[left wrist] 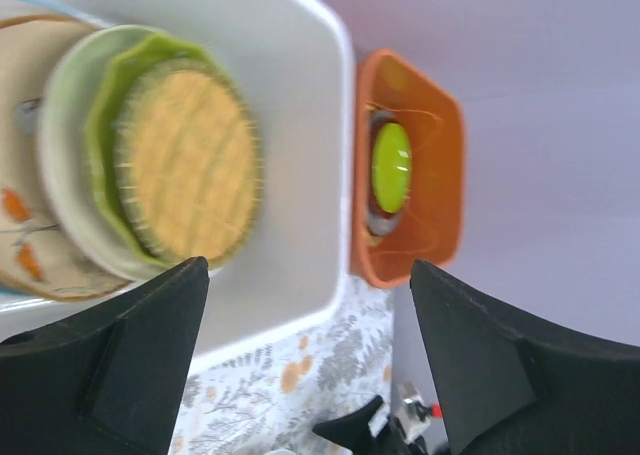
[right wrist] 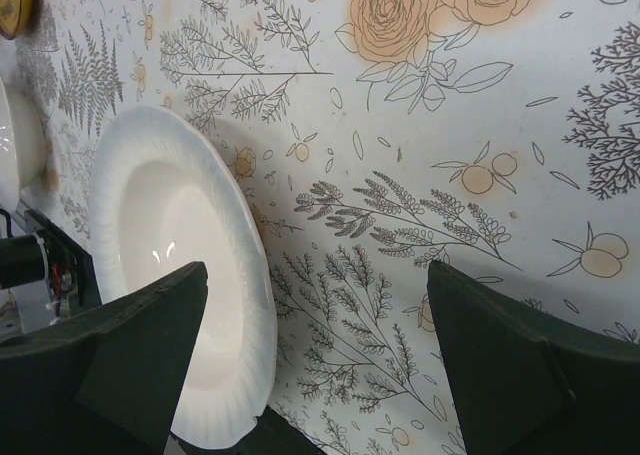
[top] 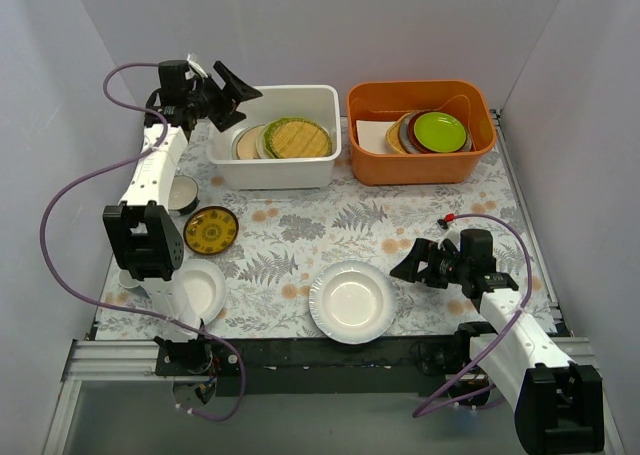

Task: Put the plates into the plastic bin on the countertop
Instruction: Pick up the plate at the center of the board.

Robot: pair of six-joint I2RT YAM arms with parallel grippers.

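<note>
1. Left tool: wide open, empty, above left end of bin.
2. Right tool: wide open, empty, just right of white plate.
3. In bin: bamboo plate atop others.
4. On table: yellow plate, white plate.

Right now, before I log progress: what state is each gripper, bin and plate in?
left gripper: open, empty, by white bin.
right gripper: open, empty, near large white plate.
white bin: holds plates, woven bamboo plate topmost.
orange tub: holds plates, lime-green plate topmost.
large white plate: on countertop, unbinned.
dark-yellow plate: on countertop, unbinned.
small white plate: on countertop, unbinned.
</note>
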